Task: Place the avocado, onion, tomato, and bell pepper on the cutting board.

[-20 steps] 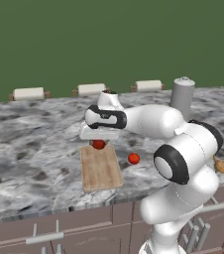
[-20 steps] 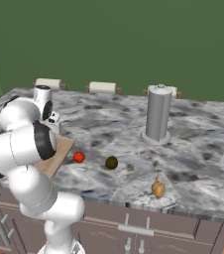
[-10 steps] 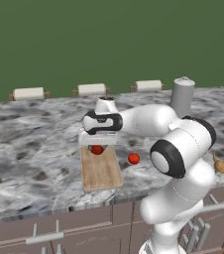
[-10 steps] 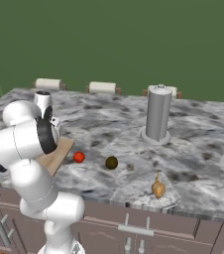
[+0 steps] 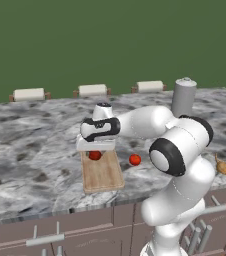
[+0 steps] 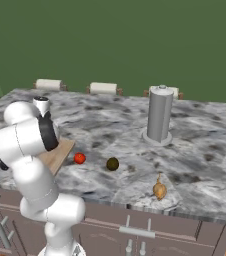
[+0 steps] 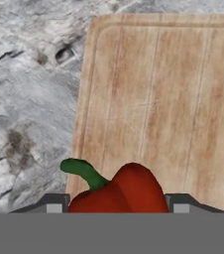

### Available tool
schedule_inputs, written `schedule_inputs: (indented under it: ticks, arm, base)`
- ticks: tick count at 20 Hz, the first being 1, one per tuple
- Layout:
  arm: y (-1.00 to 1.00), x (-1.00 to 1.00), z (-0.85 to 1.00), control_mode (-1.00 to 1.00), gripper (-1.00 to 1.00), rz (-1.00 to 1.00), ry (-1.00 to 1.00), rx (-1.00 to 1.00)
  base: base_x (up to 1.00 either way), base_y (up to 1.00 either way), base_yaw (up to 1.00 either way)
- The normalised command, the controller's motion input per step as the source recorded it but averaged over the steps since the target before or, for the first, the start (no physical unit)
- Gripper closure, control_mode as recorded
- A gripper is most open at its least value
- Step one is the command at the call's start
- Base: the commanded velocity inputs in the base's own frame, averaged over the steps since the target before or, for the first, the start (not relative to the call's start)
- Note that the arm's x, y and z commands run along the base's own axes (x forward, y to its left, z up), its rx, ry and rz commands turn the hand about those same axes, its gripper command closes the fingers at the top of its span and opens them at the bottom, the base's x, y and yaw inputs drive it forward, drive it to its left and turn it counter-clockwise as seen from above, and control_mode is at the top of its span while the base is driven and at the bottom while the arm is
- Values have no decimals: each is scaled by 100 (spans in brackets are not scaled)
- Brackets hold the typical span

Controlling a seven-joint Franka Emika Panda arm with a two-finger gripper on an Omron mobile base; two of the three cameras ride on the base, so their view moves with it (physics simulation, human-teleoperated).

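A dark green wall [image 5: 110, 40] fills the top half of both base views, and below it a grey marbled counter [image 5: 30, 145] runs the full width, with brown cabinet fronts [image 5: 85, 230] along the bottom. At the counter's back edge: 3 white rolls [image 5: 93, 90] in a row. 1 tall grey canister [image 6: 160, 114] stands right of centre in the right base view.

Centre of the left base view, there's 1 cutting board [image 5: 102, 172], light wood, flat on the counter. The gripper [image 5: 95, 148] hangs over its far end with 1 red bell pepper [image 7: 120, 193] between the fingers, green stem poking left in the hand view; the jaws are partly closed on the pepper, wood grain right beneath.

1 tomato [image 5: 134, 159] sits on the counter just right of the board, off it. 1 avocado [image 6: 113, 163], dark olive, lies a little right of the tomato in the right base view. 1 onion [image 6: 159, 189], tan with a thin stem, sits lower right near the counter's front edge.
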Motion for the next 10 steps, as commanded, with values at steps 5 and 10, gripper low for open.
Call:
schedule_inputs:
  ticks: [5,10]
  arm:
    - [1,0,-13,-100,100,0,0,0]
    - [0,0,-14,-100,100,0,0,0]
  base:
    - [0,0,0]
    - [0,0,0]
